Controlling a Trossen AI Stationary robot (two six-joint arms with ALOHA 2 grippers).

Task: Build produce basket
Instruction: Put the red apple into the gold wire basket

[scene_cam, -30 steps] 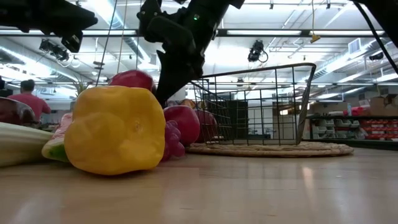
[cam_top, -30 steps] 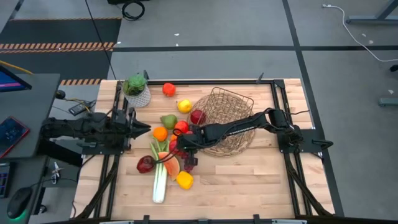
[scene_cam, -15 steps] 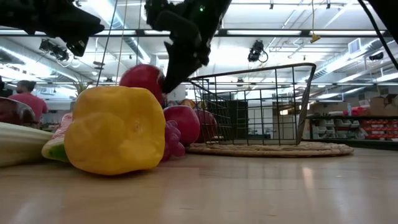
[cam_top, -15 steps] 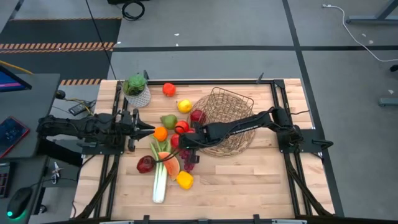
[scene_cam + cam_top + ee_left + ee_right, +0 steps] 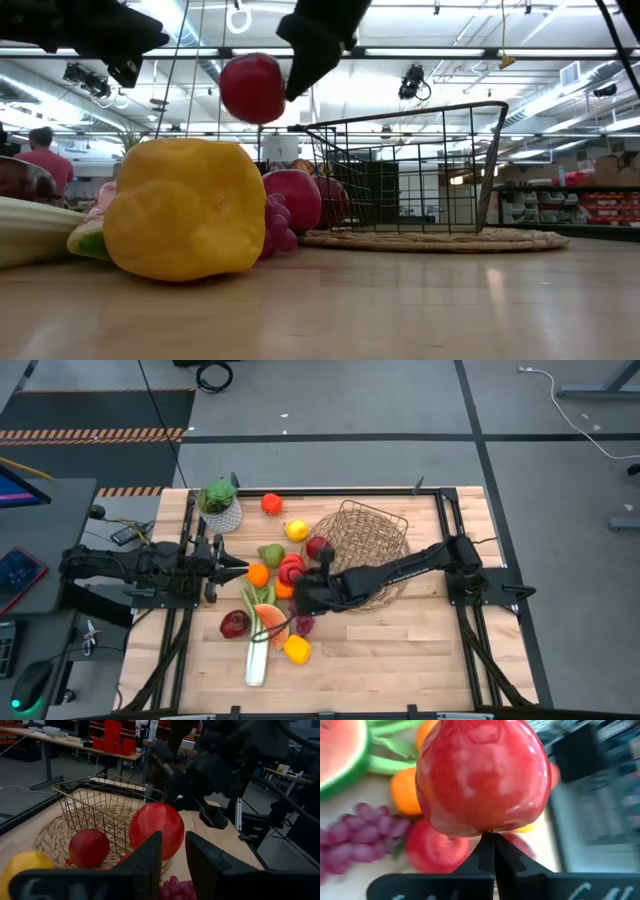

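With a glossy red toy apple pinched in the right claw above the fruit pile, transport is underway, and next it needs carrying over the brown wire-mesh basket on the wooden surface.

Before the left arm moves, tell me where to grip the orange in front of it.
Grip the orange across its round middle, probably coming down from above: the pear, leek and other fruit crowd its sides, while the left gripper waits beside it.
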